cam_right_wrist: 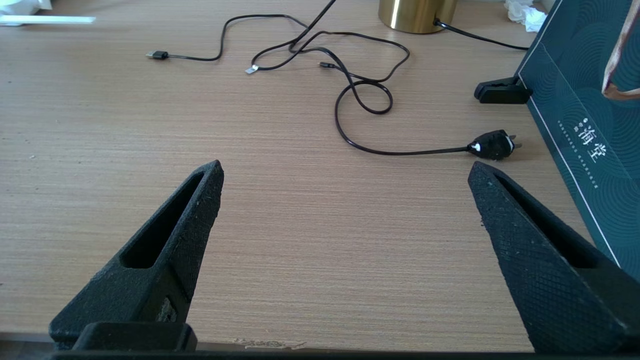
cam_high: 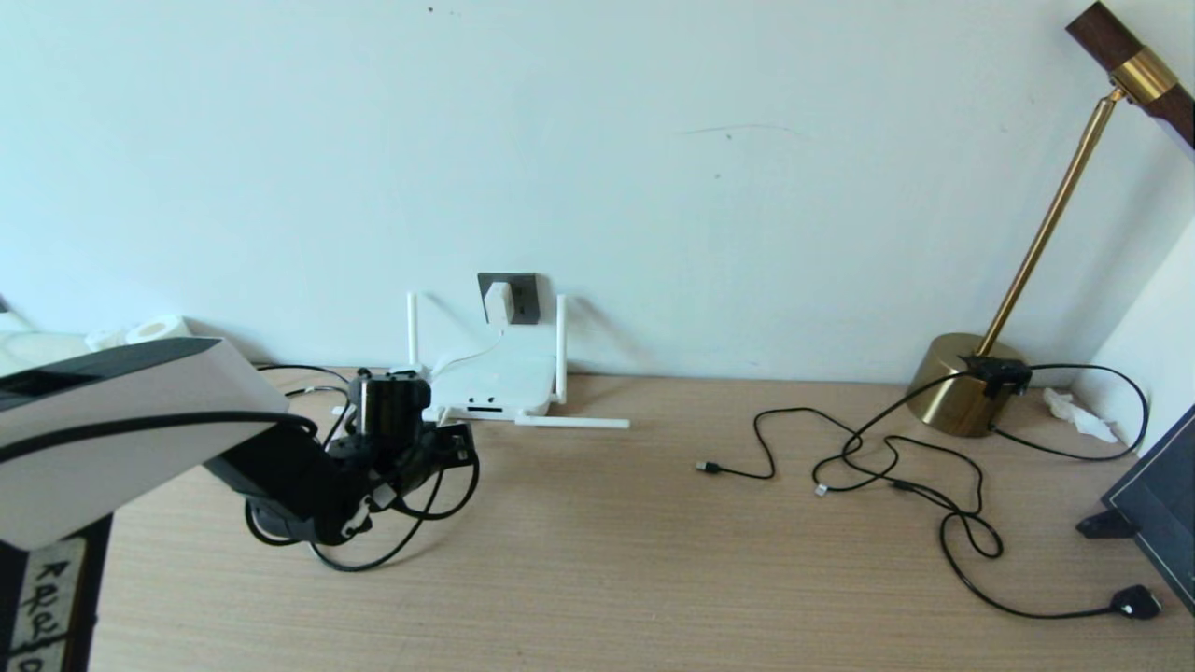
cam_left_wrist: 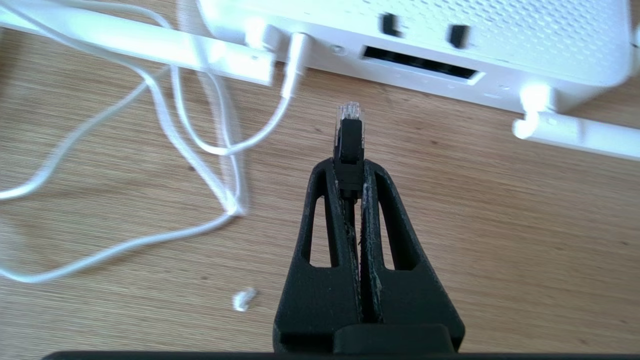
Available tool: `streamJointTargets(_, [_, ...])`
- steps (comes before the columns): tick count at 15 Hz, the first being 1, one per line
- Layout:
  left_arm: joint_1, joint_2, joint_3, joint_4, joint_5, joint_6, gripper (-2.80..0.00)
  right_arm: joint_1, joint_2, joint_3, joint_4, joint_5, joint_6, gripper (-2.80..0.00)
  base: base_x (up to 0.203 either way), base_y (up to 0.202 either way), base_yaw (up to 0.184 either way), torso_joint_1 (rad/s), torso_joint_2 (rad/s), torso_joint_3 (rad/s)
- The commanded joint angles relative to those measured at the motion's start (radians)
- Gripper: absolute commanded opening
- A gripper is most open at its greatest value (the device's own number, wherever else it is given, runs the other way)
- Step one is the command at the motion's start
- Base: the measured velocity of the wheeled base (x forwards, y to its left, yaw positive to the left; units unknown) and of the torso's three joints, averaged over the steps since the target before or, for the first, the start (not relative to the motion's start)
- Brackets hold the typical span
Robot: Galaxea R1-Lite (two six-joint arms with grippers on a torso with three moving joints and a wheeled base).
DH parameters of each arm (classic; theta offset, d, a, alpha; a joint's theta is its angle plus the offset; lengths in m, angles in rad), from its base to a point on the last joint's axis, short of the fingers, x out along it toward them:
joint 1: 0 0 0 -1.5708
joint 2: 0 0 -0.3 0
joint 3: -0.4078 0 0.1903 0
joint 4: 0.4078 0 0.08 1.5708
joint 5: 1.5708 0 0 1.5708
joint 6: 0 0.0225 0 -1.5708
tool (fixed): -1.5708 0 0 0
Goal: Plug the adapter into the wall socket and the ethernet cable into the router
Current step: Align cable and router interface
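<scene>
Wooden desk point(cam_high: 653, 560) against a pale wall, adapter point(cam_high: 498, 302) seated in socket point(cam_high: 519, 297) at 12 o'clock of router point(cam_high: 495, 385), left end effector point(cam_left_wrist: 350, 167) clamped on ethernet cable point(cam_left_wrist: 349, 135), plug just short of router ports, right end effector point(cam_right_wrist: 345, 175) spread wide above bare desk.

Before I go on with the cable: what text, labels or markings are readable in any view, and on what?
"海堂", white and upright, on the dark teal box at the desk's right edge, right wrist view.
Smaller white characters above it on the same box: too small to read.
Handwritten black marks on a white label on the robot's body at the lower left, head view: not legible.
Router, adapter, wall socket: no readable text.
</scene>
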Motion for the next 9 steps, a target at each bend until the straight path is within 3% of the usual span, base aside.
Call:
streamJointTargets(1, [0.002,-0.011,0.007,-0.005,0.002,0.004,-2.80,0.000,0.000,0.000,0.001,0.000,0.000,0.00,0.000,0.000,0.000,0.000,0.00,0.000])
streamJointTargets(9, [0.001,-0.046,0.041,-0.007,0.008,0.041,-2.80,0.000,0.000,0.000,0.001,0.000,0.000,0.00,0.000,0.000,0.000,0.000,0.00,0.000])
